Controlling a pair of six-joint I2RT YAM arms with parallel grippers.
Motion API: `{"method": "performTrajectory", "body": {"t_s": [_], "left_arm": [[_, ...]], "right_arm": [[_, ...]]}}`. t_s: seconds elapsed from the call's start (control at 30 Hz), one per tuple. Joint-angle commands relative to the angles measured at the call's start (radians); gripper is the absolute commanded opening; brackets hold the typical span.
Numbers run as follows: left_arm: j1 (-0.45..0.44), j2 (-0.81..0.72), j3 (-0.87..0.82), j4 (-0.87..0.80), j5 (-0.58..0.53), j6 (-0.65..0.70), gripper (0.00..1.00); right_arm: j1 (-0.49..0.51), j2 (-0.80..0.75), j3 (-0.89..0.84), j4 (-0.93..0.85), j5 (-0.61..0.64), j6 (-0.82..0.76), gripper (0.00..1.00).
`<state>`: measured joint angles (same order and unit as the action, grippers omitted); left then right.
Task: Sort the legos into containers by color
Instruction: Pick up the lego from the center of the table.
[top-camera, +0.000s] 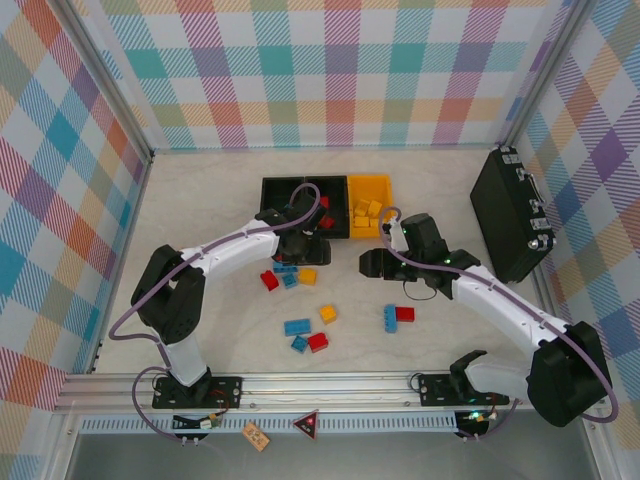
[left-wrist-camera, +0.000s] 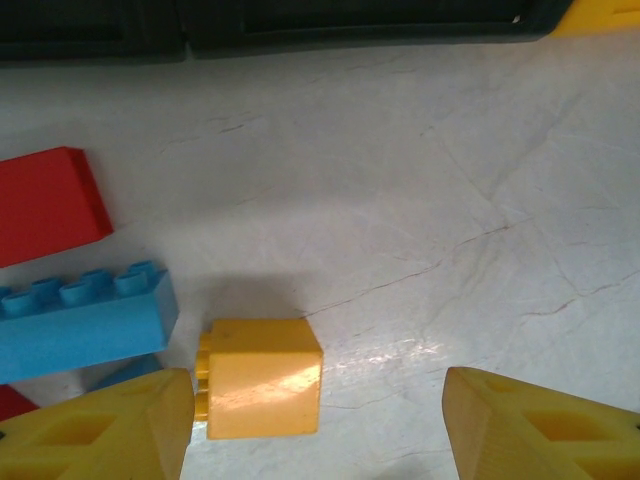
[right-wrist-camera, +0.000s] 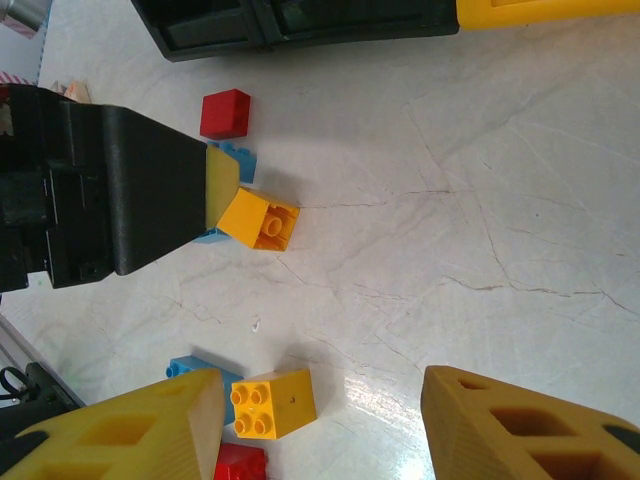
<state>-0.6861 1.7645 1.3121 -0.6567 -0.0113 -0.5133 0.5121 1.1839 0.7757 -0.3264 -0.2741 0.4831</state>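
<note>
- Hovering low over the desk (top-camera: 200, 200), the left gripper (left-wrist-camera: 318, 405) has its jaws spread and clamps nothing.
- One yellow brick (left-wrist-camera: 262, 378) lies on the desk between its fingers (left-wrist-camera: 100, 435). It is just beside the finger at the lower left of the left wrist view and well apart from the one at the lower right.
- Left of that brick lies a blue brick (left-wrist-camera: 85, 320), studs on its upper edge, and a red brick (left-wrist-camera: 50, 205) lies above it at the left edge of the frame.
- The right gripper (right-wrist-camera: 322, 415) is likewise released, its jaws wide with nothing pinched.
- A second yellow brick (right-wrist-camera: 272, 402), studs up, lies on the desk near its lower-left finger in the right wrist view. A blue piece and a red piece lie close beside it.
- In the same view the left gripper's black body fills the left side, its yellow fingertip held clear of the first yellow brick.
- In the top view the containers sit in a row at upper centre: two black bins (top-camera: 275, 195) with a yellow bin (top-camera: 352, 190) on their right.
- The yellow bin holds yellow pieces, and the black bin next to it holds red ones.
- Loose legos (top-camera: 297, 327) are scattered below the bins, between the arms.
- A black case (top-camera: 510, 215) lies at the right edge.
</note>
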Motion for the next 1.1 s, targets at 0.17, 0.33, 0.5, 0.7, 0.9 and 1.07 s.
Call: {"method": "performTrajectory", "body": {"t_s": [0.17, 0.33, 0.5, 0.7, 0.9, 1.07], "left_arm": [[-0.023, 0.071, 0.003, -0.093, -0.045, -0.026, 0.69], [-0.03, 0.094, 0.0, -0.085, -0.034, -0.034, 0.67], [-0.043, 0.119, 0.018, -0.089, -0.022, -0.035, 0.61], [-0.051, 0.146, 0.028, -0.091, -0.012, -0.037, 0.58], [-0.063, 0.179, 0.063, -0.1, -0.01, -0.031, 0.51], [-0.064, 0.188, 0.072, -0.104, -0.011, -0.027, 0.38]], "right_arm": [[0.012, 0.028, -0.006, 0.056, -0.013, 0.0, 0.55], [0.012, 0.025, -0.009, 0.058, -0.004, 0.001, 0.55], [0.013, 0.027, -0.016, 0.061, 0.003, 0.003, 0.55], [0.013, 0.028, -0.024, 0.07, 0.006, 0.007, 0.55], [0.013, 0.027, -0.024, 0.072, 0.01, 0.008, 0.55], [0.012, 0.016, -0.026, 0.066, 0.018, 0.011, 0.55]]}}
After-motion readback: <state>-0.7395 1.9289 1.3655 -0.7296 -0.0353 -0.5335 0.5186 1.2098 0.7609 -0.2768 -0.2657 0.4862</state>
